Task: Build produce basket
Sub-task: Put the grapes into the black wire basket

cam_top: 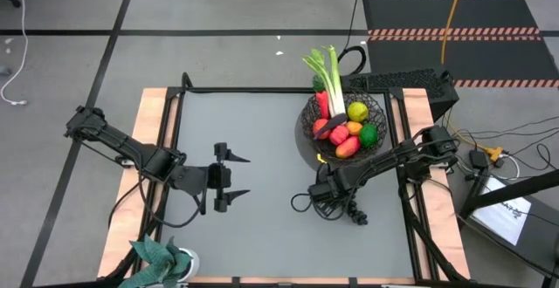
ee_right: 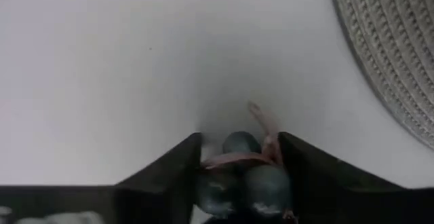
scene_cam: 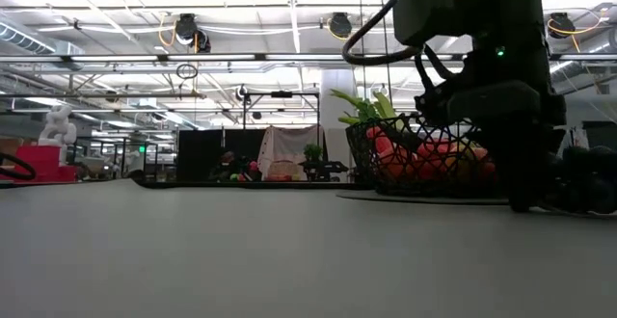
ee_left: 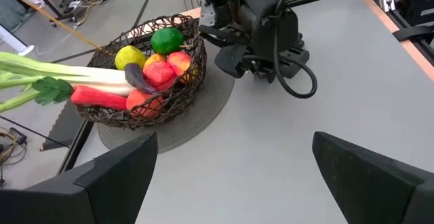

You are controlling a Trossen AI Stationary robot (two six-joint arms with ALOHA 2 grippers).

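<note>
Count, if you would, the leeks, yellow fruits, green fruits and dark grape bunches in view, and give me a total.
Leek: 1
Yellow fruit: 1
Green fruit: 1
Dark grape bunch: 1
Total: 4

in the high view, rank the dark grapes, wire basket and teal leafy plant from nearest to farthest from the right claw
1. Dark grapes: right at the right claw, on the table below the basket.
2. Wire basket: just beyond, toward the table's far right.
3. Teal leafy plant: farthest, at the near left corner.
</note>
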